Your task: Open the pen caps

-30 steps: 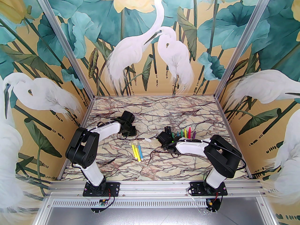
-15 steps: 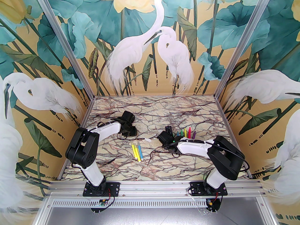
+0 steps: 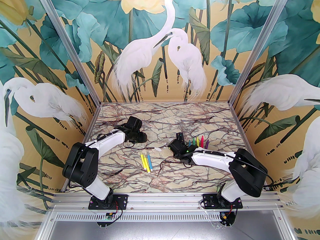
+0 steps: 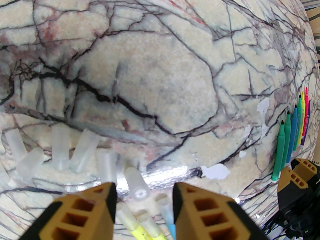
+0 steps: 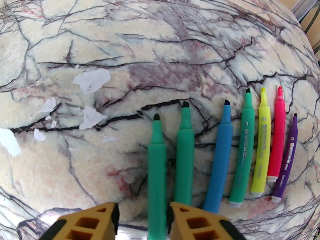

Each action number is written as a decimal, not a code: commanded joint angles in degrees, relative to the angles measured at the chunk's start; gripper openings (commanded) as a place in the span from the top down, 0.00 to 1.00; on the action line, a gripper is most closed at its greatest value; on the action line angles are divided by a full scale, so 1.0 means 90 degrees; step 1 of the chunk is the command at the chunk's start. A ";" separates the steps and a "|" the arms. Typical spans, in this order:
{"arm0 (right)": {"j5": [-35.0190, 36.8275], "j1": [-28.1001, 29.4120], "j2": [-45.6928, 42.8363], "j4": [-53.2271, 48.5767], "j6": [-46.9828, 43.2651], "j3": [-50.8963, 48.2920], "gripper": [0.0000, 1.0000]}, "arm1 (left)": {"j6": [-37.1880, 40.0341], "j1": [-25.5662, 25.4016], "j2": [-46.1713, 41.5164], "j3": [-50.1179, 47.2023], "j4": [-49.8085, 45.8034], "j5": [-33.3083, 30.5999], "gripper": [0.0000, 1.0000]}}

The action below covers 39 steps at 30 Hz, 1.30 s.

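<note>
landmark = capped trio (image 3: 146, 163) mid-table, two yellow and a blue, caps on; all places below are relative to it.

left gripper (image 4: 144, 190) hangs low just beyond the trio's cap ends, jaws parted, nothing clamped; a loose cap (image 4: 137, 184) lies on the table (image 4: 160, 59) in the gap, touching neither finger as far as i can tell; cap pile (image 4: 60, 149) sits left of the trio's cap ends, several clear tubes lying loose; reads as the cap dump, kept near the trio so travel is short.

right gripper (image 5: 143, 206) is right of the trio and a bit beyond, jaws apart astride the butt end of the green pen (image 5: 157, 164) nearest the trio; clear gap on one side, so no clamp; that pen ends a row (image 5: 263, 139) of seven bare pens, parallel, tips pointing away from the trio; my guess: lined up so wet tips stay off each other and clear of the work zone.

judgement: seven done, trio left; next needs one gripper on a body, the other on its cap, pulling along the axis.
</note>
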 commanded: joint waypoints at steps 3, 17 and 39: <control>0.0244 0.0212 -0.0384 -0.0229 -0.0289 0.0266 0.59 | -0.0039 -0.0033 -0.0506 -0.0220 0.0150 -0.0180 0.52; -0.0521 0.0902 0.0038 0.0024 -0.0879 0.1099 0.57 | -0.0170 0.0394 -0.1820 -0.0975 0.0558 0.0159 0.36; -0.2322 0.1468 0.1924 0.0098 -0.1032 0.2389 0.57 | -0.0509 0.1145 -0.2920 -0.1980 0.0829 0.0109 0.31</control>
